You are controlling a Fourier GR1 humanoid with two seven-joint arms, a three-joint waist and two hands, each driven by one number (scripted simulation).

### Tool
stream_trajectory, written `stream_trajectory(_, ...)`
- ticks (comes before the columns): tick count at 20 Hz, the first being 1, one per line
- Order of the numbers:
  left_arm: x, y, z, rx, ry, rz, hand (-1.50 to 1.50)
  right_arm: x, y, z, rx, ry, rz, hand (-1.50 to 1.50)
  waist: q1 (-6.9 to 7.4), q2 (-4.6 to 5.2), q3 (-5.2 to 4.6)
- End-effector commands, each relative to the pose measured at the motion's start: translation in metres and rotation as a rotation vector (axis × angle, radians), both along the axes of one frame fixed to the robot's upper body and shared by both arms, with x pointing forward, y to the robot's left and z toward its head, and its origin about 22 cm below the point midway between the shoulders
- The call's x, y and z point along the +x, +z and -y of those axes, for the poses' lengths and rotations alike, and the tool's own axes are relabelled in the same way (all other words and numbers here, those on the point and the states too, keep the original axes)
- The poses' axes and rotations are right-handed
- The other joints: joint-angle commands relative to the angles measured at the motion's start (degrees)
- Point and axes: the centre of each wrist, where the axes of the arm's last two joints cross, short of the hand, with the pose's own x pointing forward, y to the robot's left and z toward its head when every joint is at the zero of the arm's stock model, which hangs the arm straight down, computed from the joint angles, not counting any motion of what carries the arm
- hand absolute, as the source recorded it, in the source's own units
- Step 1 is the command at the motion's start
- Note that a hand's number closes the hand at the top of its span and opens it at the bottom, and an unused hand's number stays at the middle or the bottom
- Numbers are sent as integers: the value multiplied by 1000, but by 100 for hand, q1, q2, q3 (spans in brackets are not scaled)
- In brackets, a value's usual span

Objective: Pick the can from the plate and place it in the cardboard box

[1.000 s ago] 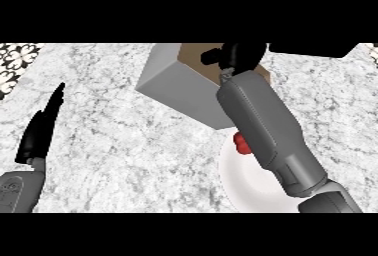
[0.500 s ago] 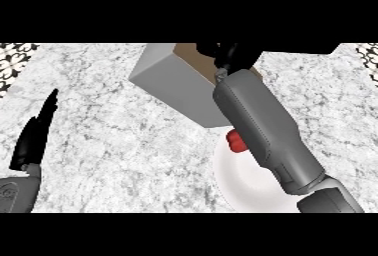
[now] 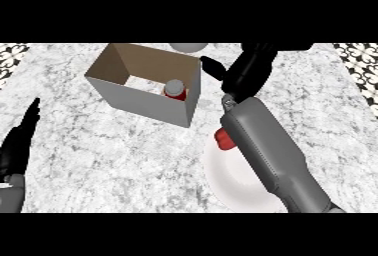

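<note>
Now the can (image 3: 175, 90) stands upright inside the cardboard box (image 3: 151, 107) at upper centre; the right hand (image 3: 247, 75) hovers beside it, fingers released. Left hand (image 3: 18, 145) rests open at left. A red object (image 3: 224, 139) lies on the plate (image 3: 232, 185).

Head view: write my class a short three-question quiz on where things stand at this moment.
1. True or false: the can stands inside the cardboard box.
2. Which hand is beside the box? A) right hand B) left hand
3. What red thing shows at the plate, partly hidden by the right forearm?

Key: 1 true. 2 A; the left hand rests open at the view's left edge. 3 A red object; too much is hidden to name it.
</note>
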Motion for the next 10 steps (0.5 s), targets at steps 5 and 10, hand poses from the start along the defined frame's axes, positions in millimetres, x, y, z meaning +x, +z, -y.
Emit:
stream_trajectory(5, -6, 6, -16, -2, 44, -6, 0, -73, -19, 20, 123, -51, -36, -150, -258, -41, 1)
stream_trajectory(10, -6, 1, 0, 2, 50, 9, 0, -133, -21, 23, 114, 6, -141, -150, -312, -44, 1)
